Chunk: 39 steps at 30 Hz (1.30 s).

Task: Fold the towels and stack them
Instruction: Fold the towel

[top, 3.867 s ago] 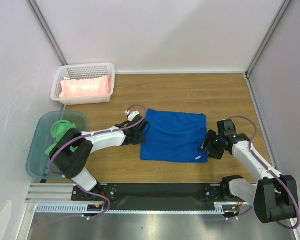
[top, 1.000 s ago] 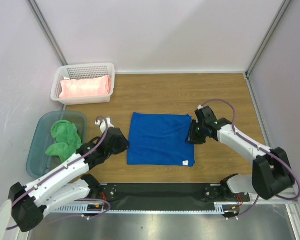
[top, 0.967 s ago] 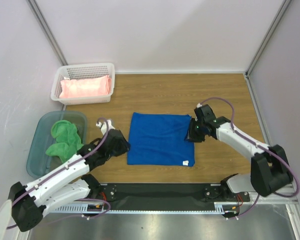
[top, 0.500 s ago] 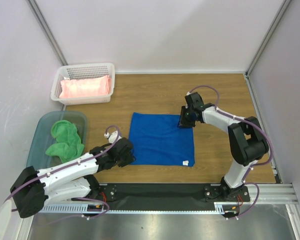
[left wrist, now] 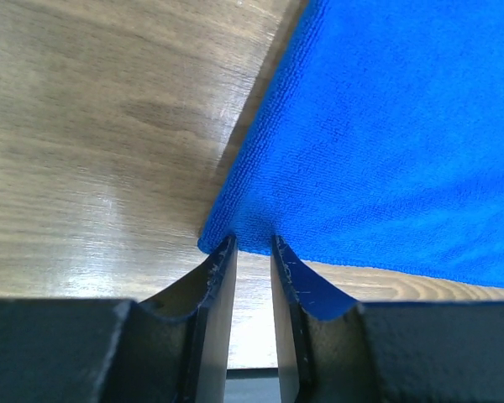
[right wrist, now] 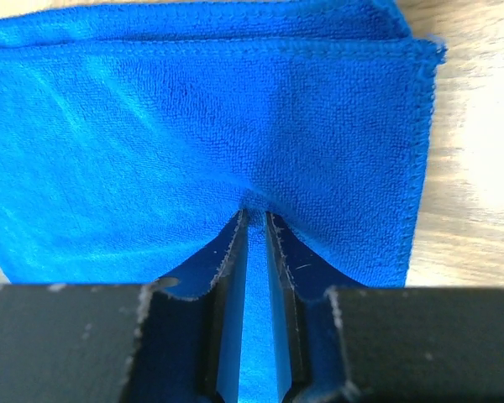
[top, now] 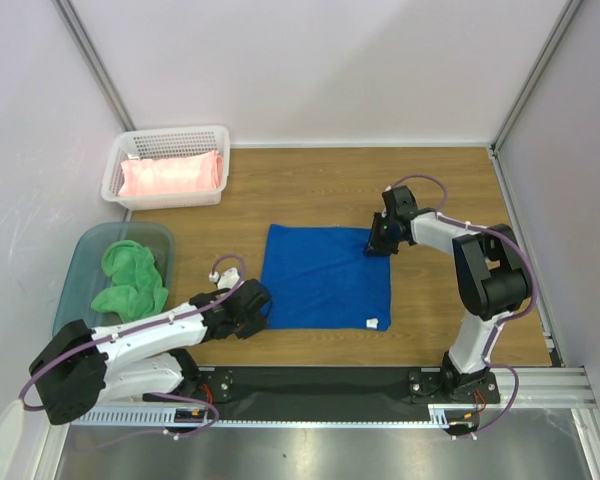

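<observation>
Starting a fold, left pincer (left wrist: 252, 239) is still part open at one corner and right pincer (right wrist: 254, 215) clamps another corner of the blue towel (top: 325, 275) lying flat on the desk (top: 310, 190) between them; next, I judge, left must close, then both must lift and carry across together.

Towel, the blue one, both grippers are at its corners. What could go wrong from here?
The left gripper is still part open, set to grip the towel by just its corner tip, so it may slip on lifting. The right gripper pinches a pucker inside the edge, which could bunch the fold. They are at diagonal corners, so the fold may skew.
</observation>
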Tool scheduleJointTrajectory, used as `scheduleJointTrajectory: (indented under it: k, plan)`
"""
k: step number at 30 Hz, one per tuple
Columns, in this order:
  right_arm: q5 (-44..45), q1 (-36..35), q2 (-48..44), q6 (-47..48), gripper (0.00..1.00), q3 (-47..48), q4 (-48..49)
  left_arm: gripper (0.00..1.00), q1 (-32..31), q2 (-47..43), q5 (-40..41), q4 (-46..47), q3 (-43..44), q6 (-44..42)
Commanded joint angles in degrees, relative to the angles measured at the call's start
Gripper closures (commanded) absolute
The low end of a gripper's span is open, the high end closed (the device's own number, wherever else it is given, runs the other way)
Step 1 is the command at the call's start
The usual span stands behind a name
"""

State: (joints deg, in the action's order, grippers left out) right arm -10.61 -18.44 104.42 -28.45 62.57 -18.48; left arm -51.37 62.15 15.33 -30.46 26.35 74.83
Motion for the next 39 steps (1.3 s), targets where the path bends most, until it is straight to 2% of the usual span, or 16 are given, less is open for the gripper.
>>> scheduleJointTrajectory:
  k: [1, 6, 10, 19, 25, 29, 39]
  plan:
    - [2.08, 1.21, -1.41, 0.85, 0.8, -2.7, 1.17, 0.71, 0.3, 1.31, 1.1, -4.7, 0.1, 0.85]
    - [3.31, 1.12, -6.77, -0.29, 0.8, -9.2, 1.43, 0.7, 5.66, 4.29, 1.72, -3.3, 2.21, -4.42]
    - [4.02, 1.21, -11.77, -2.66, 0.8, -15.09, 1.17, 0.7, 10.32, 9.56, 4.08, -2.68, 7.38, -10.56]
    - [4.72, -1.77, -28.37, -10.39, 0.81, -28.54, -1.21, 0.7, 18.84, 26.6, 4.53, 3.82, 21.17, -23.39]
    - [4.9, -3.71, -35.86, -14.35, 0.81, -33.9, -3.49, 0.72, 20.08, 40.92, 4.53, 3.74, 35.49, -28.85]
    - [3.41, -4.41, -38.58, -13.74, 0.81, -35.58, -4.98, 0.72, 20.44, 46.03, 2.69, 6.11, 41.14, -31.75]
    - [-0.55, -9.15, -37.63, -14.97, 0.82, -38.31, -0.94, 0.74, 20.44, 56.93, -3.03, 9.81, 55.28, -41.51]
